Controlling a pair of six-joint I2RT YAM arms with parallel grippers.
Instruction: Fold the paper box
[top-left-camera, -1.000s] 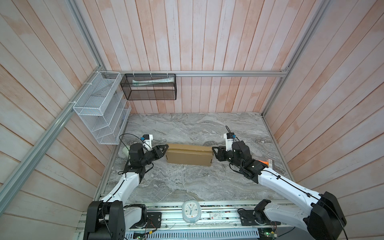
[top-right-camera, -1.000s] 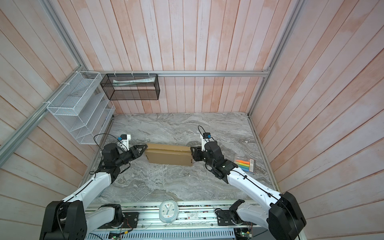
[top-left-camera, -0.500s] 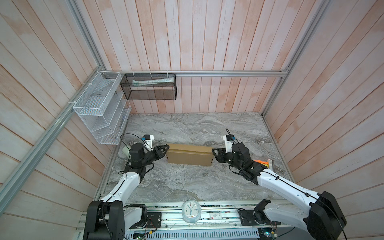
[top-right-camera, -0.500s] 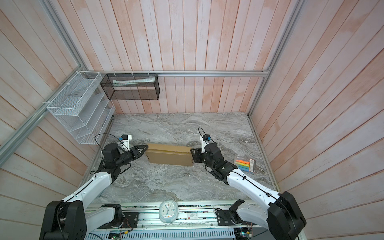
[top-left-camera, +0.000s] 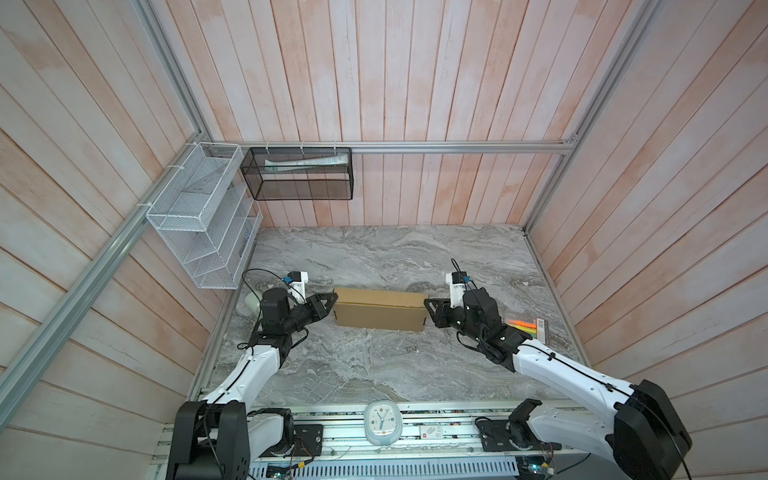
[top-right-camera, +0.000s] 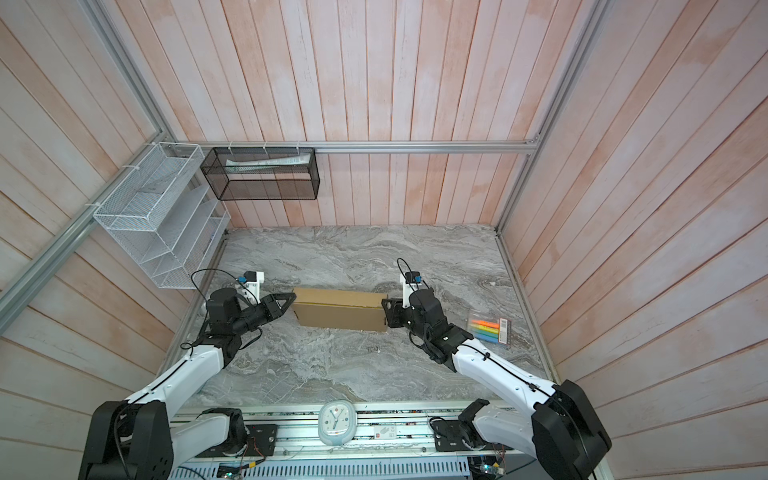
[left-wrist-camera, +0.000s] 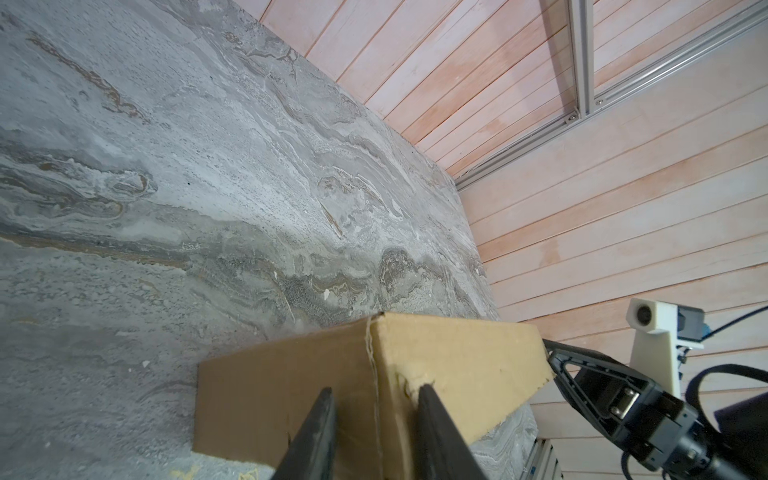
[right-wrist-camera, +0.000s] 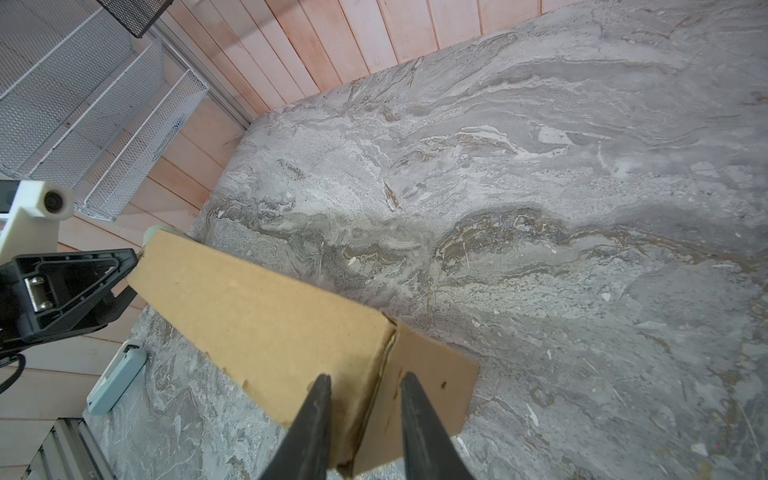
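The paper box (top-left-camera: 380, 309) (top-right-camera: 340, 309) is a plain brown closed carton standing on the marble table, mid-table in both top views. My left gripper (top-left-camera: 332, 301) (left-wrist-camera: 376, 390) is at its left end, fingers apart and astride the end's corner edge. My right gripper (top-left-camera: 428, 307) (right-wrist-camera: 365, 378) is at the right end, also astride a corner edge, where an end flap (right-wrist-camera: 432, 374) stands slightly ajar. Cardboard (left-wrist-camera: 291, 395) shows between and behind both finger pairs. I cannot tell whether the pads press on it.
A pack of coloured highlighters (top-left-camera: 528, 328) lies right of the right arm. A round clock (top-left-camera: 381, 424) sits on the front rail. A white wire rack (top-left-camera: 199, 216) and a black mesh basket (top-left-camera: 301, 174) hang on the walls. A pale device (right-wrist-camera: 118, 374) lies near the left wall.
The jaws of both grippers have stayed about as they were at the box's ends. The arms and the box have hardly moved.
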